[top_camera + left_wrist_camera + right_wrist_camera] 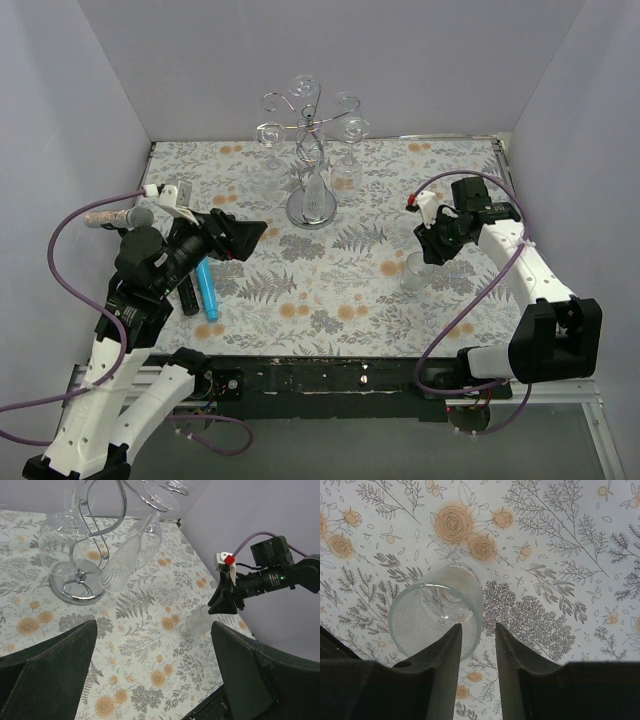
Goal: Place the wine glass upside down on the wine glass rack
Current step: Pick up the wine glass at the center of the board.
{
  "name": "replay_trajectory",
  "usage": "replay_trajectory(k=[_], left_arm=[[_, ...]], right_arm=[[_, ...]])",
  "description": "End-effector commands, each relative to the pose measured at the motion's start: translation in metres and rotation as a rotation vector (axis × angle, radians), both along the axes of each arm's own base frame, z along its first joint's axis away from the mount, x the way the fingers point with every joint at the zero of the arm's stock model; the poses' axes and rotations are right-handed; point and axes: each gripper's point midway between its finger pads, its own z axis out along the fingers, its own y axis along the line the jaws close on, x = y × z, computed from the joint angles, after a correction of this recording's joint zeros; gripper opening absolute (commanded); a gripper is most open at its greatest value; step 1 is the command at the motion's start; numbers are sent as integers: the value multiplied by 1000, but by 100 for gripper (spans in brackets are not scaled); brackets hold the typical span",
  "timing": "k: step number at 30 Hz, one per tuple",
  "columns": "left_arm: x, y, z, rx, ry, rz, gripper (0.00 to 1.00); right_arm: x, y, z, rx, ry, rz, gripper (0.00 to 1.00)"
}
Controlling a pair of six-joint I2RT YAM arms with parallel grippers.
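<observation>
Right end effector [478,626] — astride wine glass [427,615] rim

table cover [400,180]: pale cloth printed with grey ferns and orange flowers, lying flat. blue cylindrical item [207,288]: lies on the cloth at front left, roughly front to back. dark stick-shaped item [187,297]: just beside it on its left, partly hidden. enclosure walls [420,60]: plain lilac, on three sides.
</observation>
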Motion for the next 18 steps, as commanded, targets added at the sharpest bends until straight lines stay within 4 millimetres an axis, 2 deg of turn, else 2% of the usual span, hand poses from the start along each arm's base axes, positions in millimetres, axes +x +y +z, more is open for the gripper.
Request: replay_trajectory(k=[1, 13, 18], left_arm=[[-6, -2, 3, -19, -18, -20, 98], [-8, -6, -2, -56, 1, -43, 98], [-10, -9, -7, -86, 20, -53, 98]], right_arm=[[-3, 0, -10, -3, 31, -7, 38], [-5, 3, -13, 13, 56, -13, 2], [-5, 7, -5, 35, 41, -4, 1]])
